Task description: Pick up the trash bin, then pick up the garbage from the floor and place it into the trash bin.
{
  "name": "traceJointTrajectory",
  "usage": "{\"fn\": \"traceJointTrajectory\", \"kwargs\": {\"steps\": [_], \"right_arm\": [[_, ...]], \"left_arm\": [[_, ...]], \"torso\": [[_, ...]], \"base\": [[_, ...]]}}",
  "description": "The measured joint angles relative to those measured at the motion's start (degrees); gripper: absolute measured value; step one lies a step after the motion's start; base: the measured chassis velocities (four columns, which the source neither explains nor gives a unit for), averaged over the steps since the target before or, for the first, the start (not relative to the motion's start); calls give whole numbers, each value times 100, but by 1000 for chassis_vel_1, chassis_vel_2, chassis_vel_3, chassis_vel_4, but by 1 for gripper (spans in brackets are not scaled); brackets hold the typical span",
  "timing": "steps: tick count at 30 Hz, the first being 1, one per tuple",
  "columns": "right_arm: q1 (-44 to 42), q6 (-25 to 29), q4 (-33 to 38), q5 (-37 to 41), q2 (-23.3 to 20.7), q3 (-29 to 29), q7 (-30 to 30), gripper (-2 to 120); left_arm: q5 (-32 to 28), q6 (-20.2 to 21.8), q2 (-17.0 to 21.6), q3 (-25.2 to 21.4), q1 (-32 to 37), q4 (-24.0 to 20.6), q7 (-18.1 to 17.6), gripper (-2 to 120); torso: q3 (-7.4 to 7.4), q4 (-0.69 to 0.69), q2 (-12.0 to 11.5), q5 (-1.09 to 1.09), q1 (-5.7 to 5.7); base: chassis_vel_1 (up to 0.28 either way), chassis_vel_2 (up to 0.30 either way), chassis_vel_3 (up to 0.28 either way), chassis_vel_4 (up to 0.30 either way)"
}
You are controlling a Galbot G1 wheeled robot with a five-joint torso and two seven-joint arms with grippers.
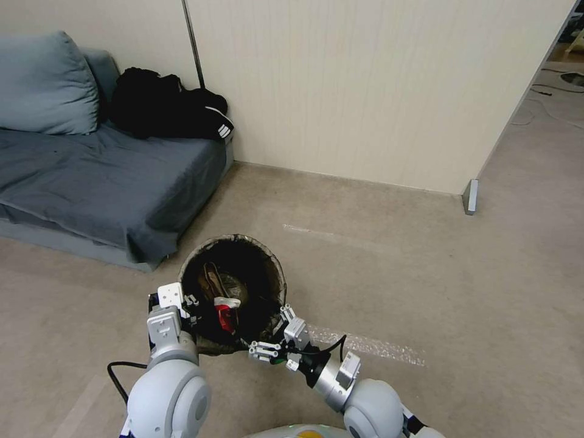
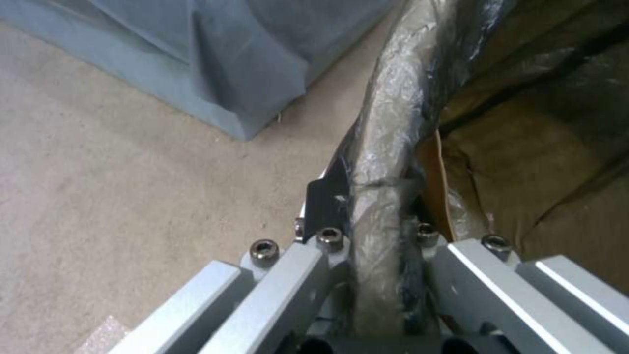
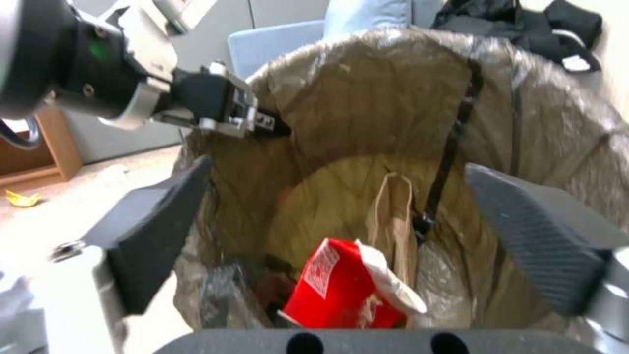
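The trash bin (image 1: 233,291) stands on the floor (image 1: 395,274) before the robot, just right of the sofa (image 1: 103,182). Garbage (image 1: 224,313) lies inside it. The left tool (image 1: 190,302) clamps the bin's left rim; the right tool (image 1: 274,337) hangs spread at its near right rim. Clothes (image 1: 164,112) lie on the sofa's far end, against the wall (image 1: 365,91).

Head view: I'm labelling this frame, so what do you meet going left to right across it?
Grey sofa → black clothes on its far end → left gripper clamped on the bin rim → trash bin → right gripper, open at the bin's near edge → grey wall bracket.
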Motion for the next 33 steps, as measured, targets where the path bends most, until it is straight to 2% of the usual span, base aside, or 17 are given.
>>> {"fn": "traceJointTrajectory", "kwargs": {"steps": [6, 9, 10, 13, 14, 17, 21, 26, 33], "right_arm": [[40, 186, 571, -438, 123, 199, 167, 100], [80, 198, 1332, -667, 220, 406, 400, 100], [80, 198, 1332, -667, 220, 406, 400, 100], [-74, 103, 2047, -737, 348, 686, 733, 100], [-74, 103, 2047, -737, 348, 686, 733, 100], [-472, 143, 2397, -995, 496, 1216, 931, 100], [-777, 234, 2448, -1143, 577, 1562, 1073, 100], [-1415, 667, 2146, -1358, 823, 2174, 1365, 100], [-1707, 988, 1613, -1408, 1080, 2374, 1624, 100]], "left_arm": [[4, -20, 41, 0, 13, 34, 25, 0], [4, -24, 86, -3, 7, 78, 28, 0], [4, -24, 86, -3, 7, 78, 28, 0], [0, -27, 147, -44, -9, 113, 28, 0], [0, -27, 147, -44, -9, 113, 28, 0], [-5, -31, 184, -81, -12, 132, 28, 0], [-6, -41, 183, -101, -21, 155, 28, 0], [6, -76, 141, -116, -27, 210, 31, 0], [0, -87, 132, -141, -55, 223, 35, 0]], "torso": [[0, 0, 0, 0, 0], [0, 1, 0, -1, 0], [0, 1, 0, -1, 0], [0, 1, 0, -1, 0], [0, 1, 0, -1, 0], [0, 0, 0, -1, 0], [0, -1, 0, 0, 0], [0, -1, 0, 0, 0], [0, 0, 0, 0, 0]], "base": [[0, 0, 0, 0], [0, 0, 0, 0], [0, 0, 0, 0], [0, 0, 0, 0], [0, 0, 0, 0], [0, 0, 0, 0], [0, 0, 0, 0], [0, 0, 0, 0], [0, 0, 0, 0]]}}
